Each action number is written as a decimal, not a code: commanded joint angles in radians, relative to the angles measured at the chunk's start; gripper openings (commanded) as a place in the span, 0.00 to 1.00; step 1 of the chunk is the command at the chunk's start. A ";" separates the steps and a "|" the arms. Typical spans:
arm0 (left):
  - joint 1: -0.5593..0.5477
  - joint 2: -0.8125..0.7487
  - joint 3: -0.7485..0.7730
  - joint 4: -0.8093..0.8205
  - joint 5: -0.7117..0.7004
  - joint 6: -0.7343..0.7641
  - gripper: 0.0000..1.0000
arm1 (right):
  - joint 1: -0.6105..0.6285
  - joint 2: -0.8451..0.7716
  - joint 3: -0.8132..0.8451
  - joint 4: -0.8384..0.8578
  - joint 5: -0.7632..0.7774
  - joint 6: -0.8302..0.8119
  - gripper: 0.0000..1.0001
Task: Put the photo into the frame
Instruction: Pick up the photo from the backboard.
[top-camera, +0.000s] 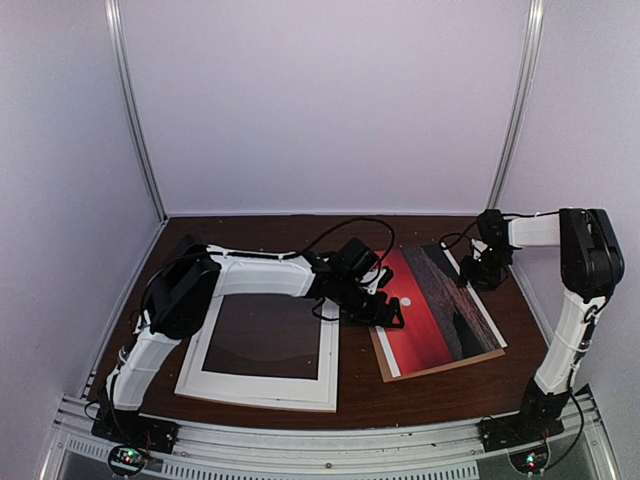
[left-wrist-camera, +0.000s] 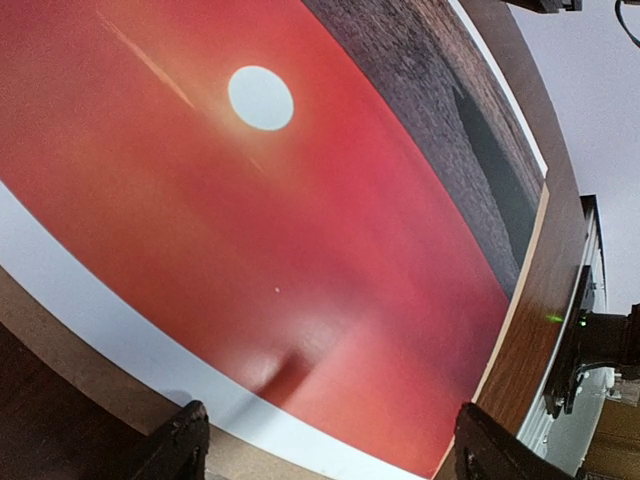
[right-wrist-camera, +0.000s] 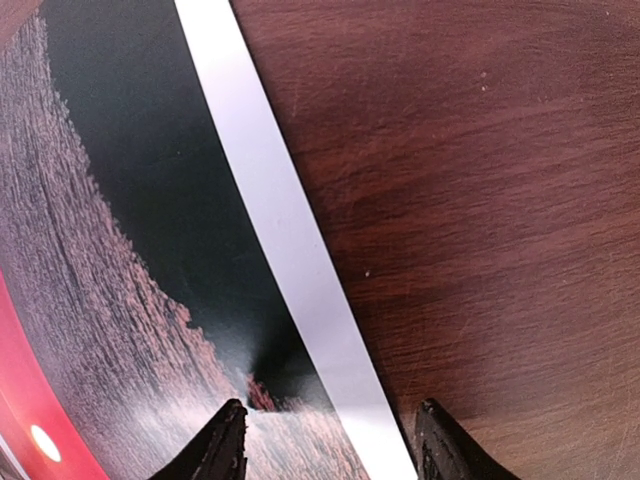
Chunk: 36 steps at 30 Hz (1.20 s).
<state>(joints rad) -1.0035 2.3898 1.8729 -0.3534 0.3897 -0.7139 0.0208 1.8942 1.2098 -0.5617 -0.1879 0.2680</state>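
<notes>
left gripper (left-wrist-camera: 330, 420): spread wide over photo (left-wrist-camera: 330, 230), nothing gripped | right gripper (right-wrist-camera: 332, 408): half parted, photo's white edge straddled, nothing gripped

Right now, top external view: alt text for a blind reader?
The photo lies flat on a dark wooden table, the left gripper over its left edge, the right gripper at its far right edge. The white frame lies to its left.

White arms (top-camera: 255, 272), black joints (top-camera: 185, 290), looping black cables (top-camera: 350, 224).
</notes>
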 joint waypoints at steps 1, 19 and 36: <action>-0.004 0.039 0.004 -0.061 -0.040 -0.009 0.86 | -0.005 -0.002 -0.049 -0.080 -0.051 0.012 0.57; -0.004 0.107 0.053 0.054 0.109 -0.038 0.85 | -0.052 -0.025 -0.103 -0.068 -0.121 0.025 0.52; -0.004 0.141 0.072 -0.006 0.103 -0.043 0.84 | -0.102 -0.119 -0.201 -0.001 -0.257 0.018 0.32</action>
<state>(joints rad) -1.0019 2.4691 1.9472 -0.2638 0.5152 -0.7506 -0.0803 1.7927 1.0550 -0.4946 -0.3443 0.2832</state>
